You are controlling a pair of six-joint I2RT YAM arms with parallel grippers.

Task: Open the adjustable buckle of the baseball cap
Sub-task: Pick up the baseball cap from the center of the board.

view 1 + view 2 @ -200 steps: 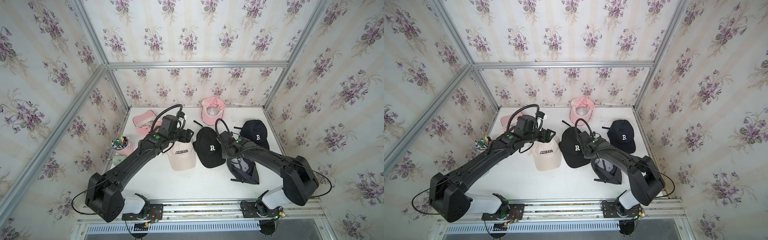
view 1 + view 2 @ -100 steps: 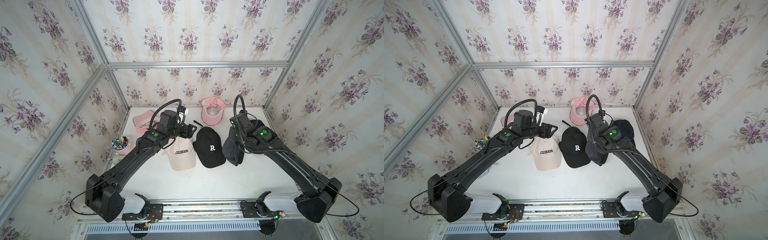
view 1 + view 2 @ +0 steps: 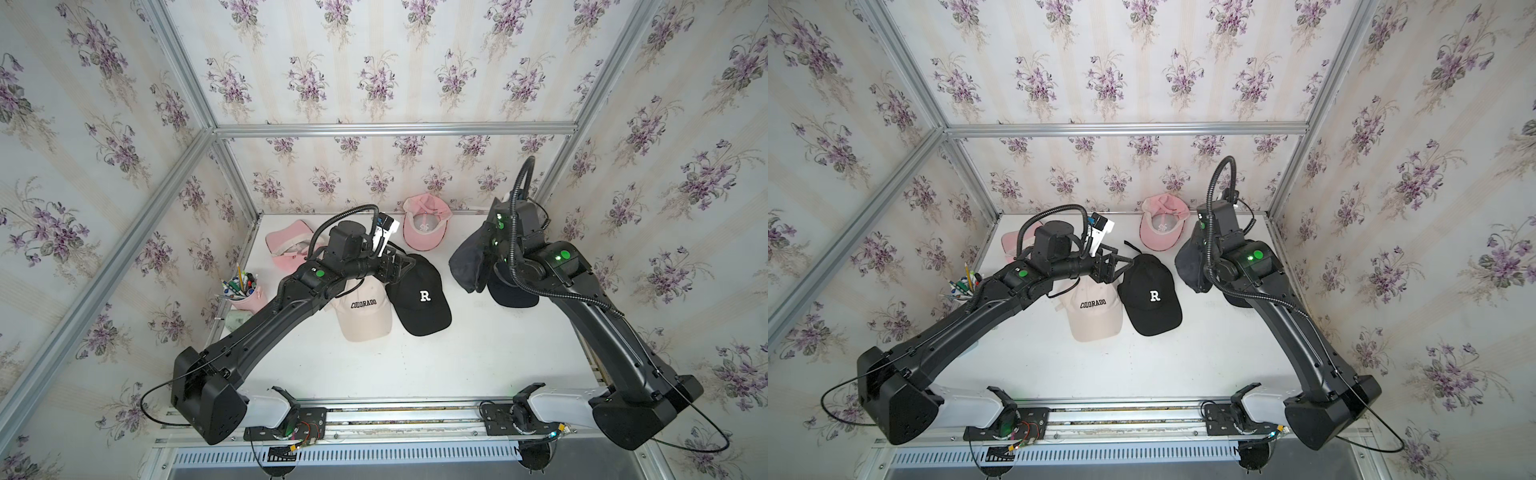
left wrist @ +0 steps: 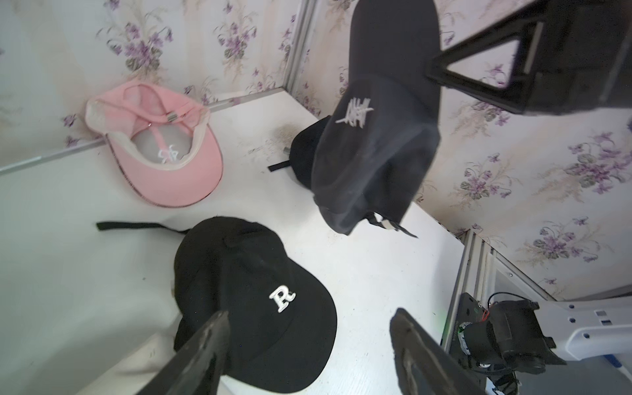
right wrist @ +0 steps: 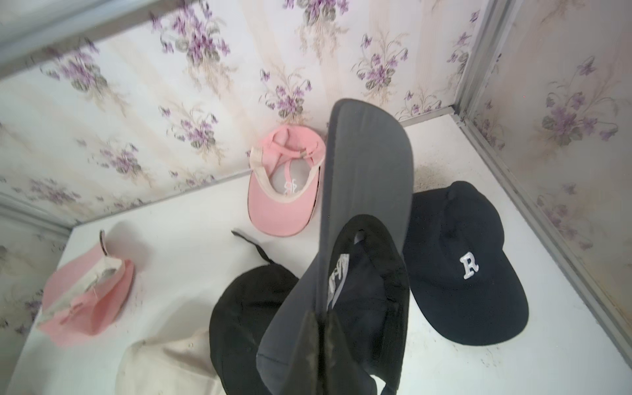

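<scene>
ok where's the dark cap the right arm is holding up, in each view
in a top view: dark cap held aloft, right of centre.
in a top view: dark cap just right of centre.
left wrist: upper middle, white logo facing the camera.
right wrist: centre, grey brim underside showing, pinched by the right tool.
shared landmark: upturned pink cap, in all four.

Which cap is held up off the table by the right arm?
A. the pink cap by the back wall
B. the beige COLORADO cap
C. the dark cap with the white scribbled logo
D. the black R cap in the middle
C: the right arm's jaws are shut on the dark cap, which hangs clear of the table in the left wrist view.
</scene>
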